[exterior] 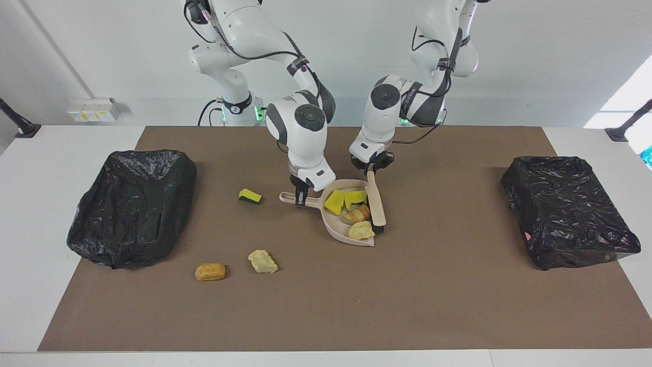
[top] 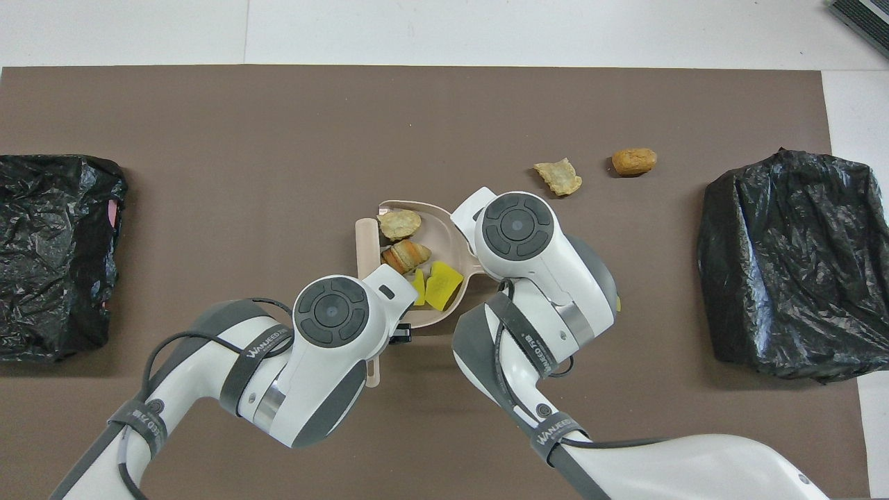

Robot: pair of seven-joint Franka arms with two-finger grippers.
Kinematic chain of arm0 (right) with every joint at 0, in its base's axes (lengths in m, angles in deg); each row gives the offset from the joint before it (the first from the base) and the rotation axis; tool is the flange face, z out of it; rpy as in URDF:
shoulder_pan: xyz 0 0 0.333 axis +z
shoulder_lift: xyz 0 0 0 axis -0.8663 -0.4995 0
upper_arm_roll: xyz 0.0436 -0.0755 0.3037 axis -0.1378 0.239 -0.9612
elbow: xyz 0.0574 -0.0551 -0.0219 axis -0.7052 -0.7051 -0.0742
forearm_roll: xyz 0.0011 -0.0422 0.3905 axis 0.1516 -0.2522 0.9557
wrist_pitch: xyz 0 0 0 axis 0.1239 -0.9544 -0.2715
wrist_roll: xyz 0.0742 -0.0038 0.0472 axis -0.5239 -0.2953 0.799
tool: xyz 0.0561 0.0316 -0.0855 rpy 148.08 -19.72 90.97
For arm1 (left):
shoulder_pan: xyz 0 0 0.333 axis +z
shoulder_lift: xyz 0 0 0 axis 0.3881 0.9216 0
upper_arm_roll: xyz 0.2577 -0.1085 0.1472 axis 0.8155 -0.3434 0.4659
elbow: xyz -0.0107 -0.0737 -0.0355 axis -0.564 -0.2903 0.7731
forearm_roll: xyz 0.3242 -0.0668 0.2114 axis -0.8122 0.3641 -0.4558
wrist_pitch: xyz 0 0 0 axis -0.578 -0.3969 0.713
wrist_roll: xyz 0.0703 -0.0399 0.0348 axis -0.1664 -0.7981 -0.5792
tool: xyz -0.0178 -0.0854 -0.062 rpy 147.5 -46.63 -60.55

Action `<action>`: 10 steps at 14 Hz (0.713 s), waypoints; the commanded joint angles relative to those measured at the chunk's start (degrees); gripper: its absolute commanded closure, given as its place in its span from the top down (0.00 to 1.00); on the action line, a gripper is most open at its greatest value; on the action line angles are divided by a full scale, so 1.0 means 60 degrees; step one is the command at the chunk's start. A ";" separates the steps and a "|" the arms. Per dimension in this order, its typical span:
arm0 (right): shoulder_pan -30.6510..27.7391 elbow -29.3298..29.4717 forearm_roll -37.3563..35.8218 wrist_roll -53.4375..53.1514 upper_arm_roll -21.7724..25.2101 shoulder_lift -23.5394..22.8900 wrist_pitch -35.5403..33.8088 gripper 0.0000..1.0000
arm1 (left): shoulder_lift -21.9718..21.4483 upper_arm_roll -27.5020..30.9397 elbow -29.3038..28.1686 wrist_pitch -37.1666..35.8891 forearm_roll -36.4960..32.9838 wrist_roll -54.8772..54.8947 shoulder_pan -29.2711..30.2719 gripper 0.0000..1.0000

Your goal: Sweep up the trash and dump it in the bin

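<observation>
The beige dustpan (exterior: 330, 225) lies mid-mat, and my right gripper (exterior: 300, 197) is shut on its handle. Inside it lies trash: two yellow sponge pieces (exterior: 334, 202), a tan bread chunk (exterior: 359, 213) and a cream chunk (exterior: 361, 231). My left gripper (exterior: 372, 166) is shut on the beige brush (exterior: 376, 202), whose bristles rest at the pan's mouth. The overhead view shows the dustpan (top: 436, 223), the brush (top: 365, 243) and the sponge pieces (top: 442, 286). Loose on the mat are a yellow-green sponge (exterior: 249, 195), a cream chunk (exterior: 263, 261) and an orange chunk (exterior: 210, 271).
Two bins lined with black bags stand on the brown mat, one (exterior: 132, 206) at the right arm's end and one (exterior: 568, 209) at the left arm's end. The loose cream chunk (top: 558, 176) and orange chunk (top: 633, 161) lie farther from the robots than the pan.
</observation>
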 commanded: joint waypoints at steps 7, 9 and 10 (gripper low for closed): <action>-0.0974 0.0018 0.0306 0.1812 -0.0101 0.0860 -0.0727 0.00 | -0.0653 0.0155 0.0646 -0.1347 0.0129 0.0201 0.0473 0.00; -0.1310 0.0018 0.0365 0.2194 -0.0101 0.1167 -0.0932 0.00 | -0.1282 0.0155 0.0823 -0.1992 0.0129 0.0391 0.0852 0.00; -0.1472 0.0091 0.0366 0.2340 -0.0101 0.1285 -0.0991 0.00 | -0.1648 0.0155 0.0852 -0.2372 0.0129 0.0595 0.1015 0.00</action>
